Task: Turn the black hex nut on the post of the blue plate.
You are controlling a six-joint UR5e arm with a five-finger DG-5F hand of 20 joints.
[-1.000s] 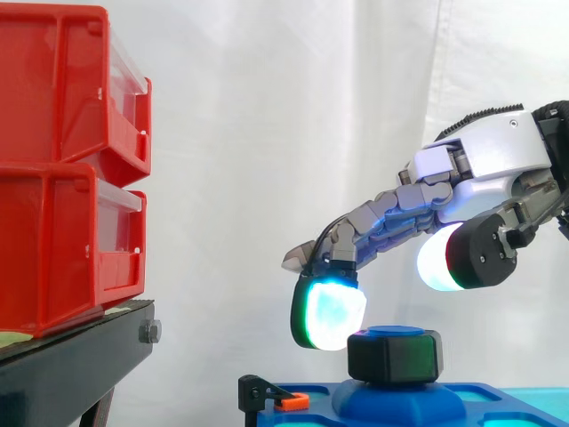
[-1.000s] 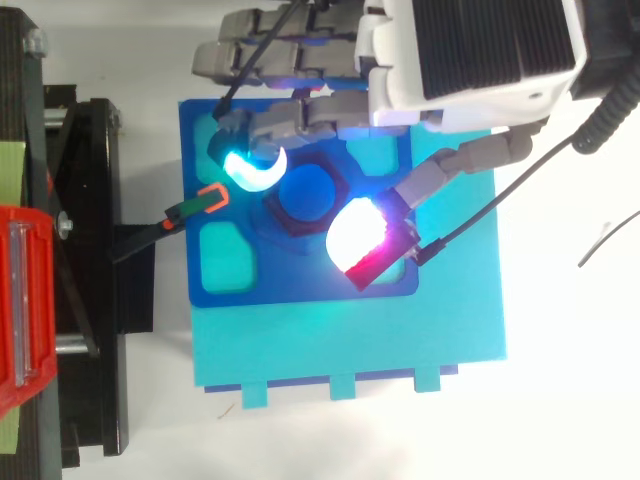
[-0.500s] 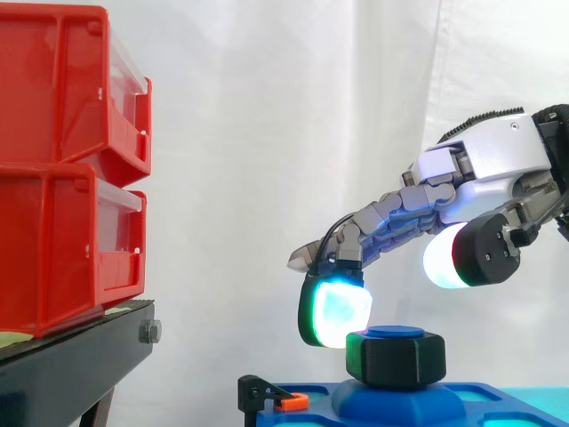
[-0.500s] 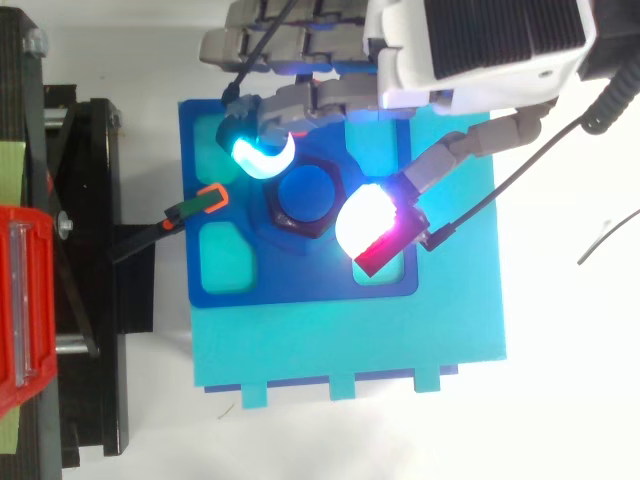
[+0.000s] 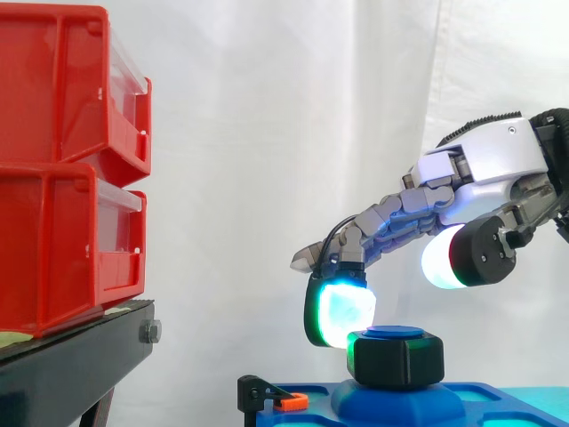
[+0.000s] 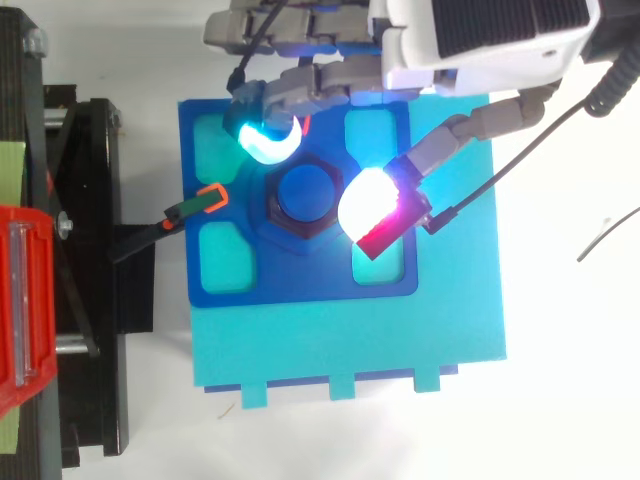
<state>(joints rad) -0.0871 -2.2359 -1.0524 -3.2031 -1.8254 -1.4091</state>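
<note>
hand (image 5: 484,160) swung further round, black hex nut (image 5: 395,358) turned (a little)

Low hand (image 5: 489,160), fingers (image 5: 342,311) spread (thumb (image 5: 449,258) higher)

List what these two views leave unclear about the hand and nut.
1. Whether the cyan fingertip pad touches the hex nut: side view, they overlap; top view, glow blurs the gap.
2. Post threads: nut covers them.
3. Blue plate upper edge: top view, hand covers it.
</note>
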